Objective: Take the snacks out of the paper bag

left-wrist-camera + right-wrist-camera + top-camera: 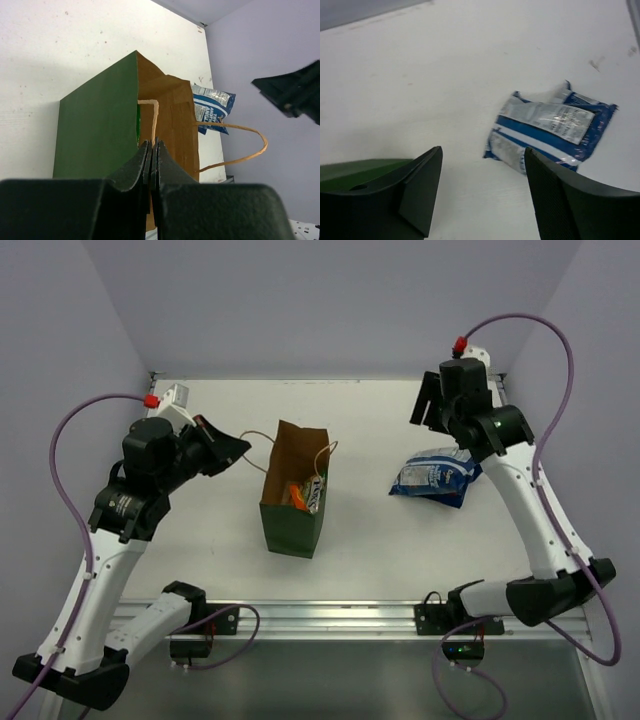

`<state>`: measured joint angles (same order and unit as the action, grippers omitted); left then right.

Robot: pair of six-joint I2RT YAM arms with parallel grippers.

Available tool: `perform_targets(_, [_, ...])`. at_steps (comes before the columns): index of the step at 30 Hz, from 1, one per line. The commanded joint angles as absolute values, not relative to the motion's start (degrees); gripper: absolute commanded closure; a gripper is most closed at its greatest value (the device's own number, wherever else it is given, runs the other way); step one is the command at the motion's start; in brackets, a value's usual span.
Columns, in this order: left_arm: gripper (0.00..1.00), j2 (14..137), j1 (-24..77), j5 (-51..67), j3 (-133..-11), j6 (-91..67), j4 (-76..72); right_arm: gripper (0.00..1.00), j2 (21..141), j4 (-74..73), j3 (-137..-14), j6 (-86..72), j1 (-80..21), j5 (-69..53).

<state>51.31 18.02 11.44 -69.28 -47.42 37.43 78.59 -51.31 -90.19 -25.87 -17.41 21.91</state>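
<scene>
The paper bag (292,508), dark green outside and brown inside, stands open at the table's middle. Small packets show in its mouth, one of them orange (297,495). My left gripper (240,447) is left of the bag and shut on its near loop handle (154,120), pinched between the jaws (153,146). The bag's green side (97,130) shows in the left wrist view. The blue-and-white bag (436,475) lies on the table to the right and also shows in the right wrist view (550,130). My right gripper (422,400) is open and empty, above the table behind it (482,150).
The bag's far loop handle (250,145) hangs free towards the right. Lilac walls close the table at the back and both sides. A metal rail (330,618) runs along the near edge between the arm bases.
</scene>
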Motion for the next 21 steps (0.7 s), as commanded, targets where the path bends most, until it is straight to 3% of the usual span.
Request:
perform_targets(1, [1.00, 50.80, 17.67, 13.71, -69.43, -47.37, 36.83, 0.33, 75.14, -55.52, -102.72, -25.31, -26.17, 17.77])
perform_targets(3, [1.00, 50.01, 17.75, 12.92, -70.13, -47.37, 37.79, 0.43, 76.81, -58.52, -109.05, -27.67, -32.21, 16.09])
perform_targets(8, [1.00, 47.56, 17.75, 10.39, -71.63, -48.34, 40.08, 0.56, 77.08, -56.70, -114.16, -32.60, -42.35, 8.81])
perform_targets(12, [1.00, 43.34, 17.75, 7.74, -69.18, -50.62, 40.08, 0.77, 84.95, -61.16, -125.13, -40.58, -52.00, 8.78])
perform_targets(17, [1.00, 42.19, 17.75, 7.30, -68.03, -51.24, 40.08, 0.78, 93.68, -61.88, -134.55, -46.13, -60.37, 10.99])
perform_targets(21, [1.00, 42.01, 17.75, 7.38, -68.90, -51.06, 40.17, 0.78, 97.20, -60.47, -134.04, -52.71, -64.16, 11.69])
